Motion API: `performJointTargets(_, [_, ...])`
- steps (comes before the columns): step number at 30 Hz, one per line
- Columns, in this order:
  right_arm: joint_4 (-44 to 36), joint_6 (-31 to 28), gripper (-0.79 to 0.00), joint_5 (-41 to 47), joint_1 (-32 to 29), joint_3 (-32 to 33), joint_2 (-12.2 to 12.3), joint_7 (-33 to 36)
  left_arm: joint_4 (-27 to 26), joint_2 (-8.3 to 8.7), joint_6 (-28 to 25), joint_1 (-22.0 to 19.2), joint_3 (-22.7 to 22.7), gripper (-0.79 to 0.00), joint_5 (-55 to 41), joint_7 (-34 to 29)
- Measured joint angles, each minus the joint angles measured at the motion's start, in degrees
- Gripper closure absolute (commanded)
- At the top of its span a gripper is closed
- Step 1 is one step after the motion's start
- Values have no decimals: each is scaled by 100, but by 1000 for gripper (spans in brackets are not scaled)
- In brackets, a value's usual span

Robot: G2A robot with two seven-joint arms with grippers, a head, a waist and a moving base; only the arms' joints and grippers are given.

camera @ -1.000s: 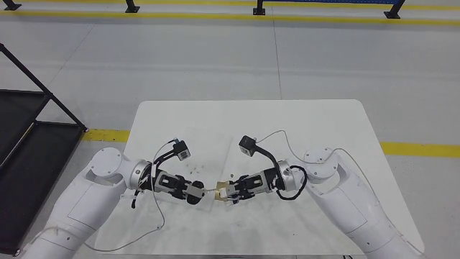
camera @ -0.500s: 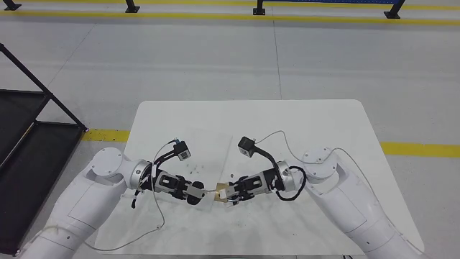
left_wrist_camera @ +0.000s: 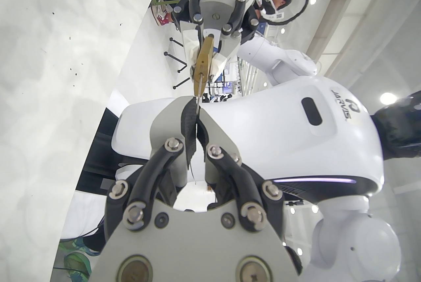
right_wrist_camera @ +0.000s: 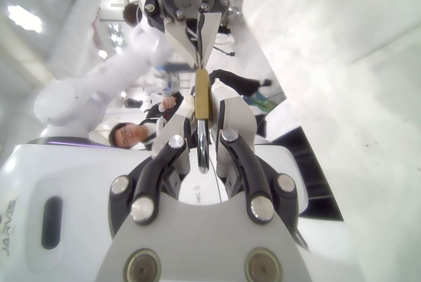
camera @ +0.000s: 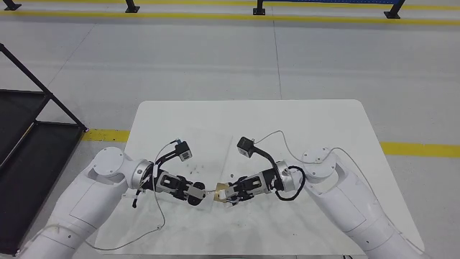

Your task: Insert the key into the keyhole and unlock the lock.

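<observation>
The left gripper [left_wrist_camera: 196,119] is clenching the key [left_wrist_camera: 197,102]; the right gripper [right_wrist_camera: 202,119] is grasping the lock [right_wrist_camera: 201,96]. The gap between them is holding steady. The key tip is now touching the lock base directly ahead, so insertion is probably beginning.

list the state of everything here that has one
left gripper: shut on key
right gripper: shut on lock
key: tip at the lock's keyhole end, depth cannot tell
lock: held edge-on, facing the key
shackle: seen edge-on, locked or released cannot tell
</observation>
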Motion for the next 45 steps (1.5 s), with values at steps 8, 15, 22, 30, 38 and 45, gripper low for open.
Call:
performJointTargets(8, [2,21,0,-4,35,-40,7,10,-7,-8,22,-40,20,0,4,2])
performJointTargets(15, [-23,33,0,-12,60,-66,17,38,0,-10,34,-49,9,0,-8,16])
performJointTargets(22, [-52,41,0,-17,85,-106,23,58,10,-15,48,-60,15,0,-11,16])
performJointTargets(30, [-53,26,0,-16,104,-139,30,72,55,-23,53,-86,25,0,-18,41])
performJointTargets(38, [-70,11,0,-37,114,-178,40,91,89,-31,50,-100,39,0,-19,54])
performJointTargets(45, [-94,-2,0,-46,114,-216,49,123,102,-35,37,-99,44,0,-17,52])
